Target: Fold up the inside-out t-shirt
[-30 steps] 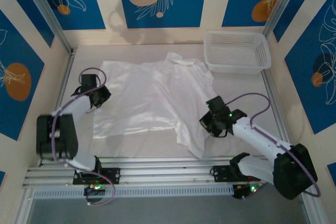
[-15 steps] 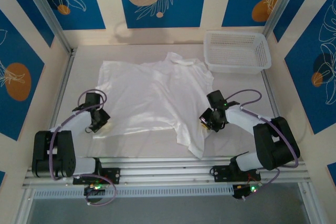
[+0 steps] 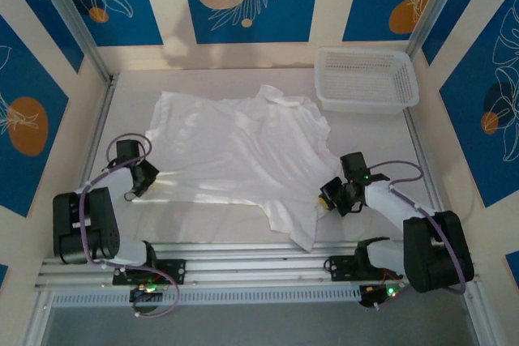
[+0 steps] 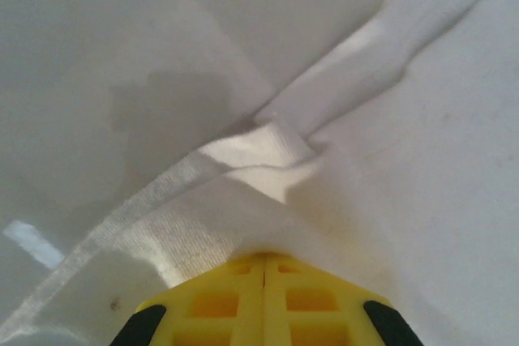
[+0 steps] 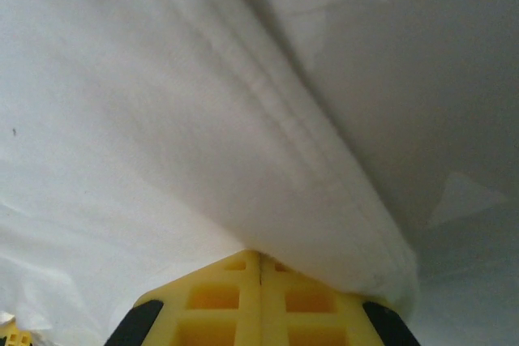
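Two grippers hold the t-shirt, each with its jaws pressed together on the cloth. The t-shirt lies spread flat on the table, near the basket at the far right. The left gripper pinches its near left edge. The right gripper pinches its near right edge. In both wrist views, cloth runs out from the closed yellow tips.

The t-shirt is thin, soft white cloth, matt and finely ribbed near my left yellow plastic fingers; beside it, the basket is white plastic mesh.
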Action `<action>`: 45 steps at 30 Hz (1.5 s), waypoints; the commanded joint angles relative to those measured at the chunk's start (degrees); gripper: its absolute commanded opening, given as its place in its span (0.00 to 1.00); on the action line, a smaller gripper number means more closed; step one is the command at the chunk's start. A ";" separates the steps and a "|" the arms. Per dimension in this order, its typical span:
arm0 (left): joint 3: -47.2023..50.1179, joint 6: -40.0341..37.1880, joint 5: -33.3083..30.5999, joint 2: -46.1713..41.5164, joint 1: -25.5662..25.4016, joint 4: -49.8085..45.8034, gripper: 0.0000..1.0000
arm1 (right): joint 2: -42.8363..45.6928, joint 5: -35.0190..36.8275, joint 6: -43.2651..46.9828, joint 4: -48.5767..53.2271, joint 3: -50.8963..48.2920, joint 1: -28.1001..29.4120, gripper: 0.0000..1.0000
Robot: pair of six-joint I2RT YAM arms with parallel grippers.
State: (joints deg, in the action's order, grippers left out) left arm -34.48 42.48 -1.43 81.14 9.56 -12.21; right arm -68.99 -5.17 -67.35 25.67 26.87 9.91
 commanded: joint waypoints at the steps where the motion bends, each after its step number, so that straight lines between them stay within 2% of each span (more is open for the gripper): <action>1: 2.70 -2.79 5.08 -0.68 0.59 -1.82 0.00 | 1.14 0.49 3.48 6.62 3.78 -1.18 0.03; 3: 3.25 -3.46 5.94 -4.67 -0.30 -2.00 0.01 | 4.51 -0.79 4.92 8.14 4.94 -1.15 0.04; 5: 3.78 -3.70 4.40 -9.66 -2.24 -3.67 0.14 | 9.70 -0.09 3.07 10.06 3.67 -1.26 0.06; 8: 4.62 -2.92 0.56 -17.12 -4.15 -7.83 0.31 | 17.95 3.67 -1.14 13.73 -0.54 -1.46 0.22; 10: 5.18 -2.37 -1.29 -20.71 -4.28 -9.89 0.37 | 19.66 5.07 -1.05 14.92 -2.10 -1.70 0.26; 15: 5.04 -1.69 -3.31 -23.54 -4.37 -11.97 0.42 | 11.31 0.89 1.70 11.04 -0.93 -1.83 0.36; 20: 4.84 -1.84 -3.49 -23.61 -4.31 -12.25 0.43 | 5.24 3.48 4.31 7.29 2.03 -1.54 0.38; 23: 5.12 -1.96 -3.42 -24.68 -4.35 -12.44 0.43 | 3.53 4.77 5.02 5.61 2.27 -1.63 0.36; 25: 5.38 -2.15 -3.32 -25.23 -4.36 -12.48 0.43 | 2.58 4.71 5.46 4.38 2.04 -1.71 0.26; 27: 5.39 -2.28 -2.90 -25.59 -4.33 -12.62 0.43 | 2.03 4.80 5.83 3.90 2.04 -1.79 0.10; 29: 5.22 -2.17 -2.05 -25.77 -4.33 -13.32 0.43 | 2.74 5.34 6.48 4.28 2.00 -1.90 0.00; 33: 4.48 0.63 -2.68 -26.36 -4.31 -17.44 0.44 | 8.98 7.68 7.40 8.15 2.50 -3.04 0.00; 38: 3.15 7.34 -7.81 -26.89 -4.32 -26.84 0.51 | 17.99 10.87 7.94 12.02 2.78 -4.18 0.00; 45: 1.18 7.00 -2.83 -21.27 -4.07 -27.02 0.53 | 18.89 7.57 8.58 9.32 1.76 -4.77 0.00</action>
State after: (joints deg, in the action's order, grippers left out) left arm -30.63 48.12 -6.00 57.91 5.48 -36.51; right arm -50.46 3.01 -60.01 34.33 28.60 5.54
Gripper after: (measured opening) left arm 0.528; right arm 0.055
